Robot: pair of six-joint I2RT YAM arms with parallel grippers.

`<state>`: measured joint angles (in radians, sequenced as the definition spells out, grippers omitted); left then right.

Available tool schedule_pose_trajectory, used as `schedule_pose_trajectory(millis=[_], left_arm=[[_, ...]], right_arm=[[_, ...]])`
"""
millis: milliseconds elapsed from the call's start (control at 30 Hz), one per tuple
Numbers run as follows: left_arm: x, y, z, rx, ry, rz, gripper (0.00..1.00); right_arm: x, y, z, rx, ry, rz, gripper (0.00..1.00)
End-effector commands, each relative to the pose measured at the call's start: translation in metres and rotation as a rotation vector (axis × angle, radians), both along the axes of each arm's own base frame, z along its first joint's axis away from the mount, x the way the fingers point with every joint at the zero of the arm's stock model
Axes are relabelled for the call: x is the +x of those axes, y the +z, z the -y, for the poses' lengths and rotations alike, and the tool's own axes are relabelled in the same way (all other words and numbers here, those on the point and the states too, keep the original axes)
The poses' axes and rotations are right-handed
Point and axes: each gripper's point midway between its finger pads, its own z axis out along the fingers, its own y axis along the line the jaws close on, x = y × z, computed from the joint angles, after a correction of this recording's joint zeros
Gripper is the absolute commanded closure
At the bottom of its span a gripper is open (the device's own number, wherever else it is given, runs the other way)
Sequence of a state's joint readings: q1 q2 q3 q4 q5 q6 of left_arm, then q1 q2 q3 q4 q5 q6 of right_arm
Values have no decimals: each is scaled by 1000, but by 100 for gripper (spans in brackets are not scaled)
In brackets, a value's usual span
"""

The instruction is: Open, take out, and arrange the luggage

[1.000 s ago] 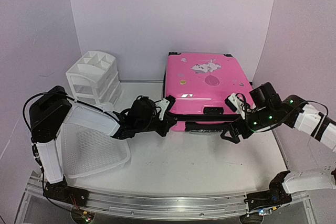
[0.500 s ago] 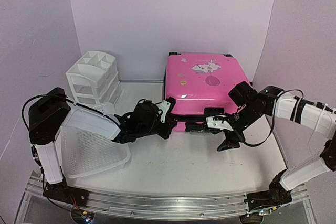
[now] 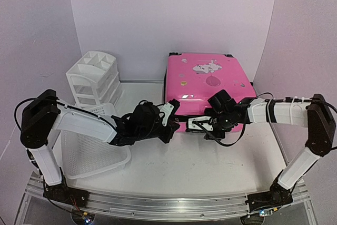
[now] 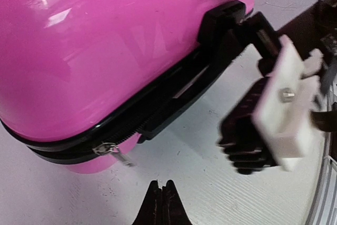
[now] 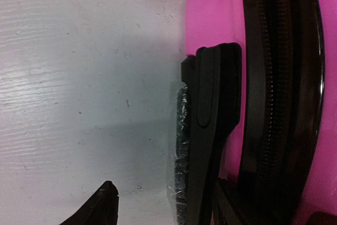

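Observation:
The bright-pink luggage (image 3: pixel 205 85) lies flat and closed at the back right of the table, its black zipper trim facing me. My left gripper (image 3: pixel 169 123) is shut and empty by the front-left corner; in the left wrist view its tips (image 4: pixel 161 187) rest just short of the metal zipper pull (image 4: pixel 108 149) under the pink shell (image 4: pixel 105 40). My right gripper (image 3: pixel 202 125) is at the front handle. In the right wrist view its jaws (image 5: pixel 166 193) stand apart with the black handle (image 5: pixel 210 104) between them; one fingertip (image 5: pixel 107 191) is clear of it, the other is mostly hidden behind it.
A white drawer organizer (image 3: pixel 95 77) stands at the back left. A white mesh basket (image 3: pixel 95 151) lies in front of it under my left arm. Purple walls close in the back and both sides, and the luggage sits close to the right wall.
My right arm has swung left from the luggage's front-right corner to its front handle, and its jaws have narrowed. My left arm has barely moved.

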<state>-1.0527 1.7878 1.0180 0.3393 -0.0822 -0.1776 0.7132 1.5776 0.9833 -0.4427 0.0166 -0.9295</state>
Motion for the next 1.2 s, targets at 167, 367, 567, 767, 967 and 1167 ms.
schedule_pose_trajectory(millis=[167,367,567,767,967,1167], left_arm=[[-1,14,-10,-13,-25,-14,100],[9,-4,-53,-34,52,-133,72],[1,4,-73,-55,42,-142,45],[6,4,-64,-73,42,-164,24],[9,15,-42,-121,3,-172,26],[-7,21,-3,-128,-29,-113,24]], right_arm=[[58,-8,-4,-60,-133,190,38],[55,-35,2,-123,-100,177,48],[53,-54,8,-180,-92,140,77],[40,-44,8,-158,-119,51,100],[9,-6,17,-54,-178,-20,100],[-7,10,22,-3,-236,-60,100]])
